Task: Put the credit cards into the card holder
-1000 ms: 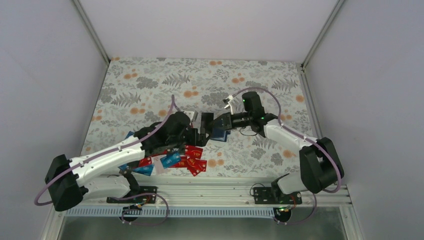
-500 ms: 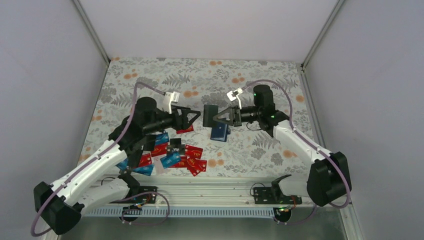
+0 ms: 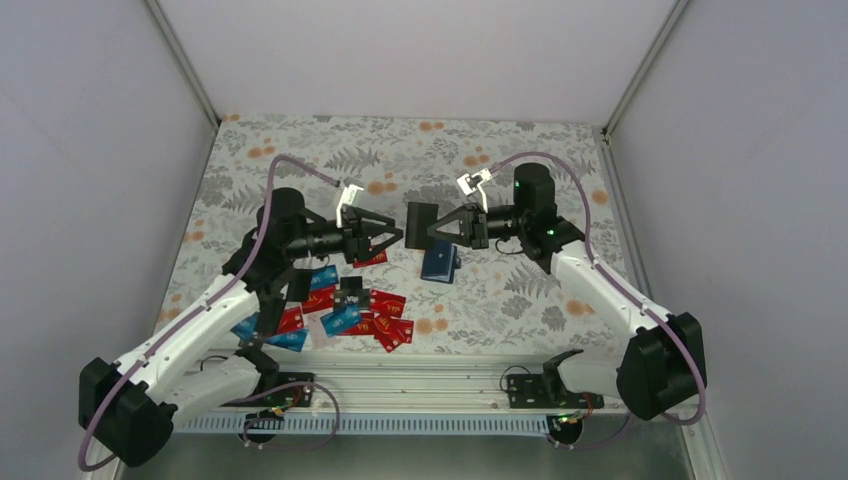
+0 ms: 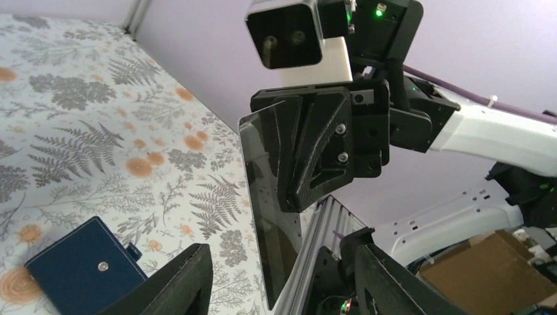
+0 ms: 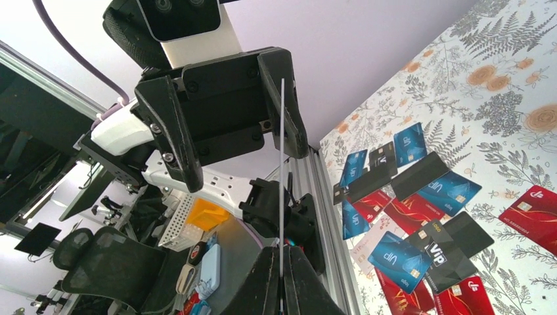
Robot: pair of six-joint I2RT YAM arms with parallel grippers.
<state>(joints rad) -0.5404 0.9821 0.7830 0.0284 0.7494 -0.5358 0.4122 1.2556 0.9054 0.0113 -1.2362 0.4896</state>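
**Right gripper (image 3: 432, 228) clamped on one black card (image 3: 415, 215)**

Held mid-air at frame centre, top view. Left gripper (image 3: 398, 236) faces it, fingers spread, nothing held. One card holder (image 3: 440, 263) lies closed on the table (image 3: 300, 160), just below the held card. Loose cards (image 3: 345, 312), red, blue and black, lie piled lower left; overlap prevents a count.

Light: bright, even, diffuse, seemingly from overhead.
Shadows: soft and faint on the floral tablecloth (image 3: 300, 160).
Glare: pale sheen along the black card (image 4: 263, 213), left wrist view.
Focus: top view sharp; wrist-view backgrounds slightly soft.
Distortion: wide-angle stretch at wrist-view edges.
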